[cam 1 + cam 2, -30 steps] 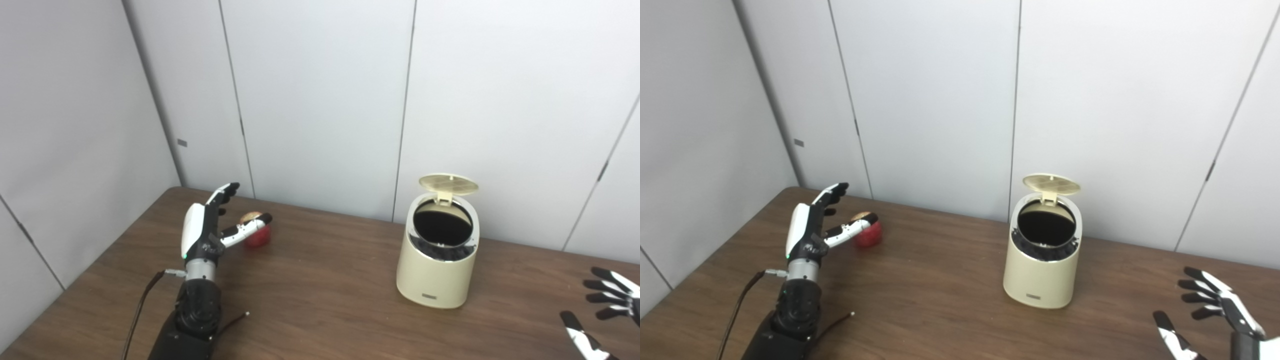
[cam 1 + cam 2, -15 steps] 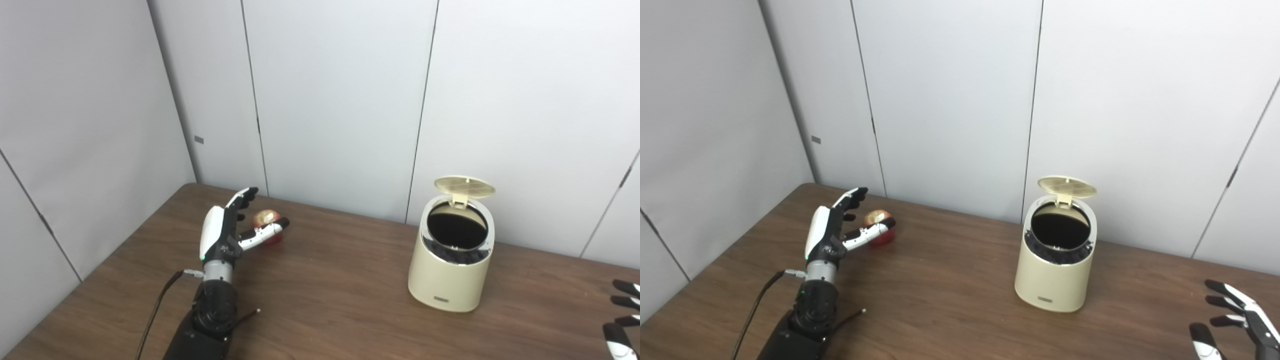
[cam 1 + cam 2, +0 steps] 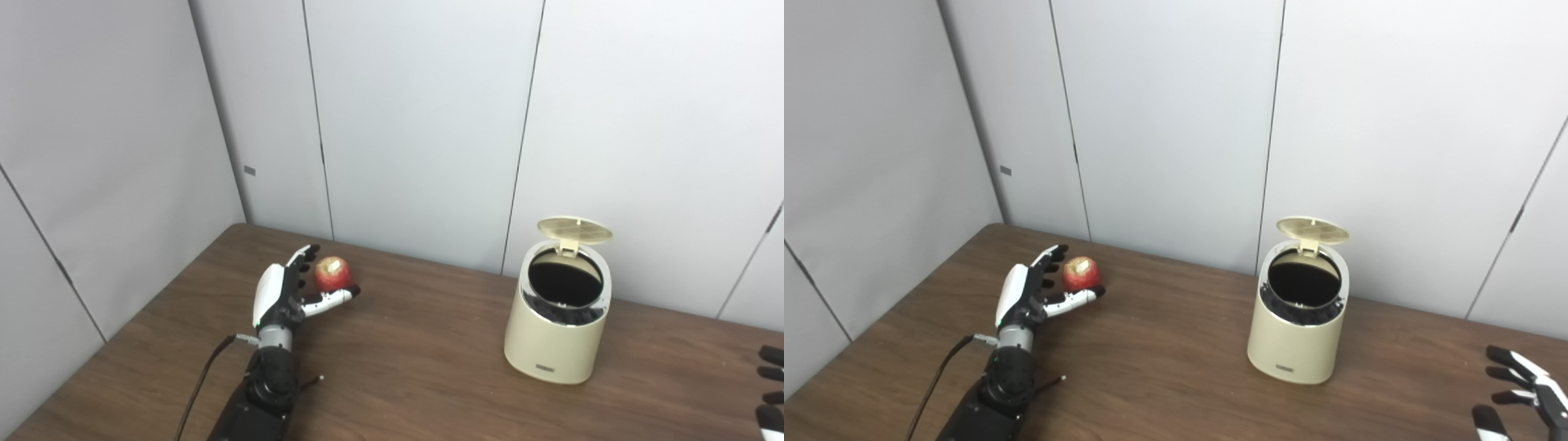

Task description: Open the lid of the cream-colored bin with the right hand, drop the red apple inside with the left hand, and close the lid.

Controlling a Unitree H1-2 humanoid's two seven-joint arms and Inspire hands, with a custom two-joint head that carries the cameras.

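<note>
At the far left of the table (image 3: 398,367), the apple (image 3: 332,273) is now inside the open, lowered left hand (image 3: 283,295), where half a second ago it was sitting behind the thumb; the pickup is probably under way. The apple is between the fingers (image 3: 302,260) and thumb. The bin (image 3: 554,331) is standing open, lid (image 3: 574,229) up. The right hand (image 3: 1522,392) is waiting spread, holding nothing.
</note>
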